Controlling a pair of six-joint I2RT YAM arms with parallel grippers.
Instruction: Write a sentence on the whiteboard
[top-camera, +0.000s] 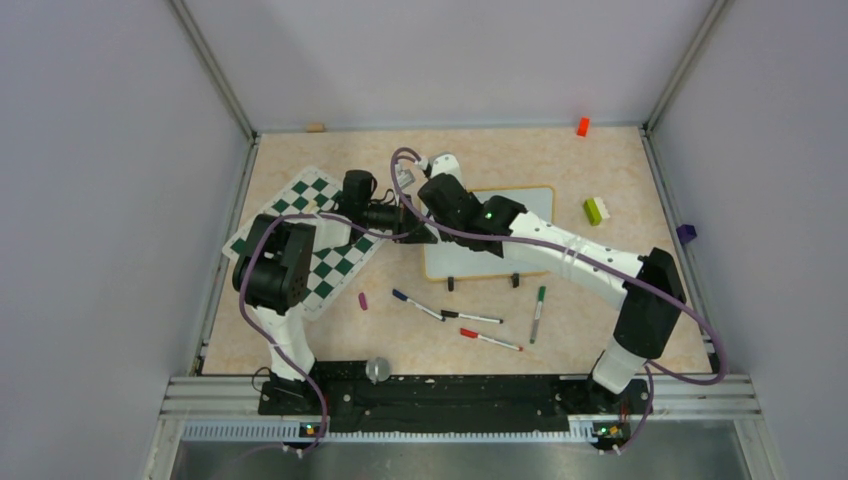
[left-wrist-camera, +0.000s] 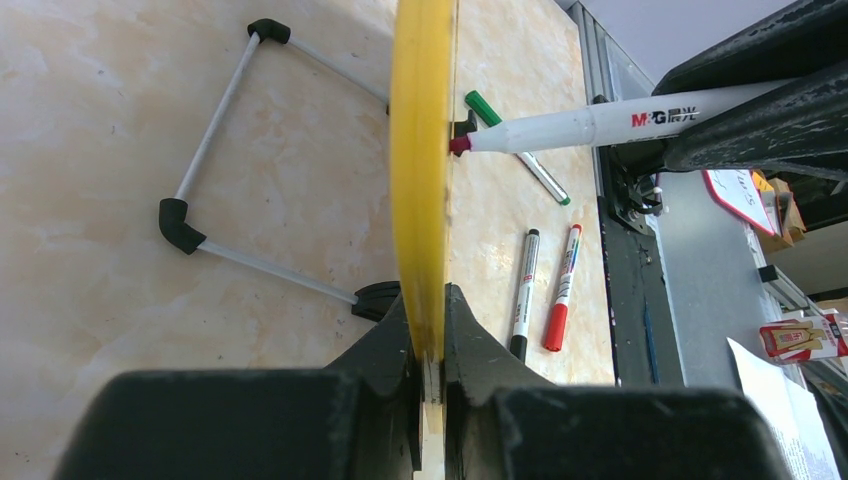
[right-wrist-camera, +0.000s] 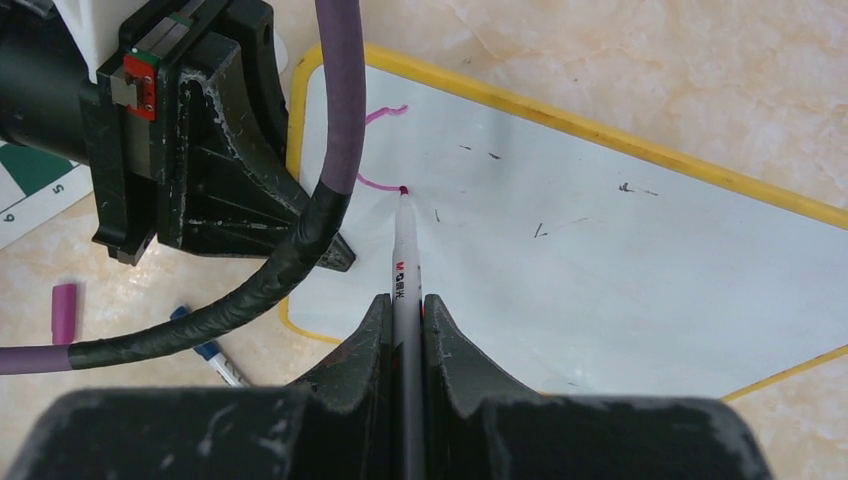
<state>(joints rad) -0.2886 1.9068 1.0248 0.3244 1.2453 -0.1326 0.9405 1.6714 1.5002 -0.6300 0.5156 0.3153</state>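
Observation:
The whiteboard (top-camera: 535, 212), white with a yellow frame, lies mid-table. My left gripper (top-camera: 425, 237) is shut on its left frame edge; in the left wrist view (left-wrist-camera: 430, 345) the jaws pinch the yellow edge (left-wrist-camera: 422, 150). My right gripper (top-camera: 430, 195) hovers over the board's upper left, shut on a white marker (right-wrist-camera: 403, 250). The marker's purple tip touches the board (right-wrist-camera: 600, 260). Of the sentence, only two short purple curved strokes (right-wrist-camera: 385, 112) show near the tip. The marker also shows in the left wrist view (left-wrist-camera: 590, 125), its tip against the board.
A green-and-white chessboard mat (top-camera: 310, 235) lies to the left. Blue (top-camera: 415, 304), black (top-camera: 470, 317), red (top-camera: 490, 340) and green (top-camera: 538, 313) markers and a purple cap (top-camera: 362, 300) lie in front of the board. A green-white block (top-camera: 596, 210) and an orange block (top-camera: 582, 126) sit at the right.

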